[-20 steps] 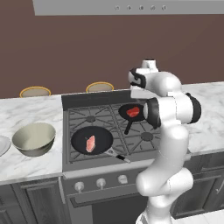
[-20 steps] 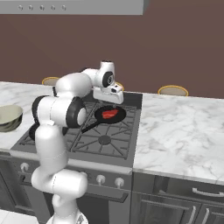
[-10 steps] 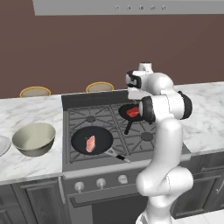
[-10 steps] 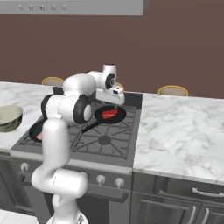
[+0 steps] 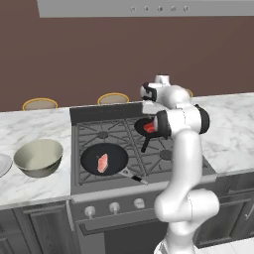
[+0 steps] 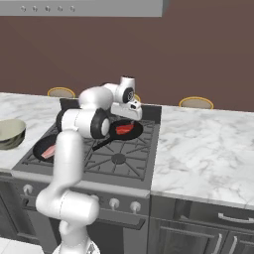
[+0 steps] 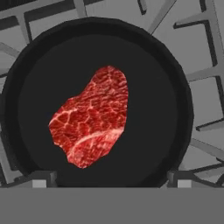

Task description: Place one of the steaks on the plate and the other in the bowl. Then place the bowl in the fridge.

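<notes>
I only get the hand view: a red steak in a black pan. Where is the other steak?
Observer: The paler pink steak lies in a second black pan on the stove's front left burner.
Operator: Anywhere to put them?
Observer: A beige bowl stands on the marble counter left of the stove, with a grey plate at the left base view's edge.
Operator: Is the claw holding anything?
Observer: No. The claw hangs open above the red steak.

No legible text, seemingly, anywhere.
</notes>
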Robot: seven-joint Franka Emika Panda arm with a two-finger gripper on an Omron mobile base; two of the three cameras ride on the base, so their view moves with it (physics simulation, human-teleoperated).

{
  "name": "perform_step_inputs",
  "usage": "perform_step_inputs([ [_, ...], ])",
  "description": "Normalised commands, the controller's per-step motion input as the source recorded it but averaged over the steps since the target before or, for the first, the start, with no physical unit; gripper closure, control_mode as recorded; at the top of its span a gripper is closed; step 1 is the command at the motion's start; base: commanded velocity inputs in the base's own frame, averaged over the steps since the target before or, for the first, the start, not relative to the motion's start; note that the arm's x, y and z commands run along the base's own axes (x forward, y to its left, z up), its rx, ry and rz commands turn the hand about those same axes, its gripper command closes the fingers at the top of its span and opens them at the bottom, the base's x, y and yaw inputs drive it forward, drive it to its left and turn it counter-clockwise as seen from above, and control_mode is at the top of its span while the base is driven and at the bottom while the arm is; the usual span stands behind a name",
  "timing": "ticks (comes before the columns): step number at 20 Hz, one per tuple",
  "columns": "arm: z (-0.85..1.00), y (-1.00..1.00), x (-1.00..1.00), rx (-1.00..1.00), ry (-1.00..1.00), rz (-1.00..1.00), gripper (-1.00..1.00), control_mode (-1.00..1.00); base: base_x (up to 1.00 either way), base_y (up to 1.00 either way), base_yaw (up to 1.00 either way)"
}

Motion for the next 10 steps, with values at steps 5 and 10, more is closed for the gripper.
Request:
perform_step_inputs([
  [5, -0.23, 0.10, 0.32, 0.03, 0.01, 0.05, -1.00, -1.00, 0.00, 0.00, 0.00],
  [10, -0.29, 0.00, 0.20, 0.00, 0.03, 0.05, -1.00, -1.00, 0.00, 0.00, 0.00],
])
